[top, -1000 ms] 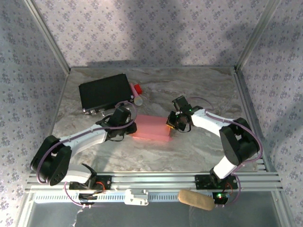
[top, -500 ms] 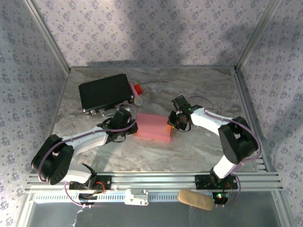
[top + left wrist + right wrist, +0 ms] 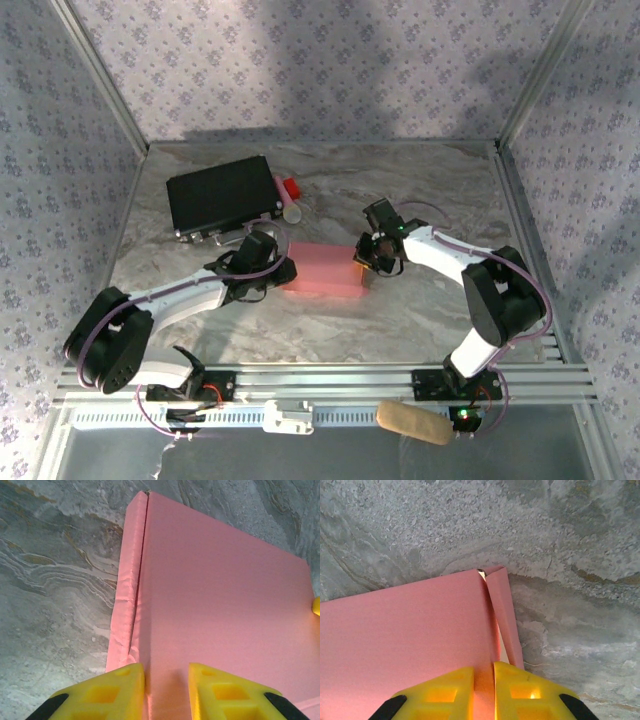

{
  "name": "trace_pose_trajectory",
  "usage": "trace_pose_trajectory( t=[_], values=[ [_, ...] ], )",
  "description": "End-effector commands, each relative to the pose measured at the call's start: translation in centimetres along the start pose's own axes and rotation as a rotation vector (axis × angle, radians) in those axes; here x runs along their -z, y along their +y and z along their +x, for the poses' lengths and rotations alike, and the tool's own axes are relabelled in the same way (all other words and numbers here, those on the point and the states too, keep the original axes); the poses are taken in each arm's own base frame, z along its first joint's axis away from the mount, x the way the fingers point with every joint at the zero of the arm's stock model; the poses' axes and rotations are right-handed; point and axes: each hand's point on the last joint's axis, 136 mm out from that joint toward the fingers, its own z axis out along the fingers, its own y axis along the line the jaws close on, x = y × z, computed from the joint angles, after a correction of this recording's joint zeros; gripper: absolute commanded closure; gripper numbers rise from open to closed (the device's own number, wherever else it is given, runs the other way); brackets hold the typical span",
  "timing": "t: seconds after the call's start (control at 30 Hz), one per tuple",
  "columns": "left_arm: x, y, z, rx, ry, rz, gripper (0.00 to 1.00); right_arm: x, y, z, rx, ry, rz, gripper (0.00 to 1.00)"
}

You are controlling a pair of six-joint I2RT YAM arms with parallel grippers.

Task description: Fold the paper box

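**Location.** The paper box (image 3: 320,268) lies flat near the middle of the table (image 3: 420,330). It is close to the black case (image 3: 222,195) at the back left. We note it as a closed pink rectangle, top panel up.

**Left gripper** (image 3: 283,272). It sits at the box's left end. In the wrist view its yellow fingers (image 3: 120,690) stand a little apart over the top panel, one of them right at the seam with the side flap (image 3: 125,605). We see nothing clamped between them.

**Right gripper** (image 3: 364,262). It sits at the box's right end. Its jaws are drawn nearly together, with a thin strip of pink card between them. We judge this a pinch on the box's end edge.

**Step in hand.** We judge the folding to be far along, with work now on the ends. The right end flap (image 3: 506,615) stands slightly off the panel and shows a pale sliver at the seam. The left flap looks a little crumpled along its crease.

**Next move.** The right flap needs seating flush while the other end is steadied. The card is thin, so pressure should be light and square to the crease, or the panel may buckle.
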Motion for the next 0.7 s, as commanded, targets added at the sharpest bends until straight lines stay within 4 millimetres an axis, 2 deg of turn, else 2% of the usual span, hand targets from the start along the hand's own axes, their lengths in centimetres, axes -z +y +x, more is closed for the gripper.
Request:
trace_pose_trajectory(
  t=[0.0,0.23,0.3,0.47,0.67],
  values=[
    [0.1,-1.9,2.6,0.019,0.117,0.095,0.71,0.7,2.3,0.5,0.038,0.045,-0.079,0.84],
    [1.2,-2.0,2.6,0.004,0.155,0.057,0.69,0.8,2.2,0.0,0.059,0.059,-0.081,0.84],
    [1.2,-1.6,2.8,-0.009,0.17,0.031,0.63,0.9,2.2,-0.2,0.074,0.064,-0.085,0.84],
    [1.2,0.1,2.2,-0.026,0.171,-0.049,0.58,1.0,2.4,-0.4,0.094,0.073,-0.091,0.84],
    [1.6,1.1,1.3,-0.033,0.153,-0.082,0.5,0.5,2.1,-0.3,0.09,0.083,-0.083,0.84]
  ],
)
